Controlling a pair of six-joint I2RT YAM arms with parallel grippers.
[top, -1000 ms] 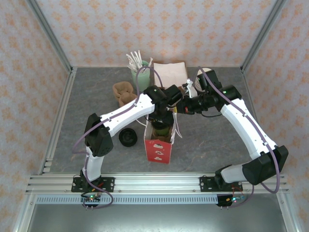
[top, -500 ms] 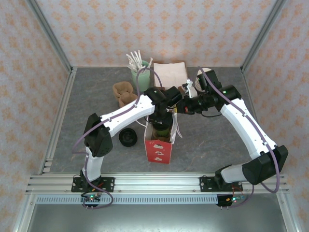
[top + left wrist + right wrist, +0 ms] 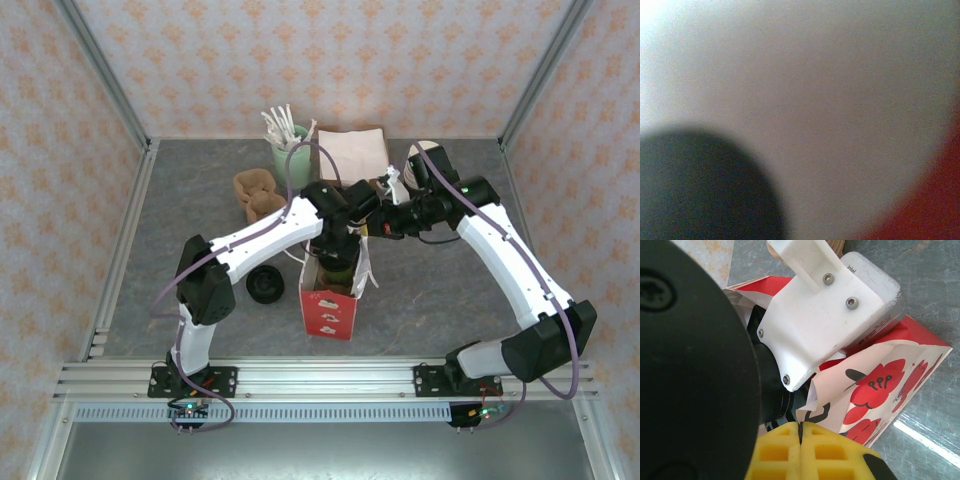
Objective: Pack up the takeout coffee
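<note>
Top cam: red-and-white printed paper bag (image 3: 328,310) stands upright mid-table on the grey stone-look table (image 3: 440,290), a bit toward the near edge, mouth open.

Dark olive-green paper cup (image 3: 336,270) sits upright inside the bag, its top part visible thru the mouth. Can't tell if a lid is on it.

L arm comes in from the near-left corner. The left gripper (image 3: 335,250) points down into the bag mouth, right over the cup. Its fingers are hidden by wrist + bag, so can't tell whether they're released or grasping the cup. L wrist cam is pure blur: pale grey, dark blob lower left, red at lower right.

R arm reaches in from the near-right corner, with the right gripper (image 3: 370,228) at the bag's far-right top edge. R wrist cam: yellow pads (image 3: 775,450) are clenched flat together w/ only a thin seam, and the white bag edge runs into that seam, so it's pinching the bag rim. The L arm's white camera bracket (image 3: 825,305) is just above the pads, over the bag opening.

Other items:
- Round black plastic lid (image 3: 265,284) flat on the table just left of the bag, not touching.
- Mint-green cup of white stirrers (image 3: 288,152) near the far edge.
- Pale napkin stack (image 3: 352,152) just right of the mint-green cup.
- Brown pulp cup carrier (image 3: 257,192) on the near-left side of the mint-green cup.
</note>
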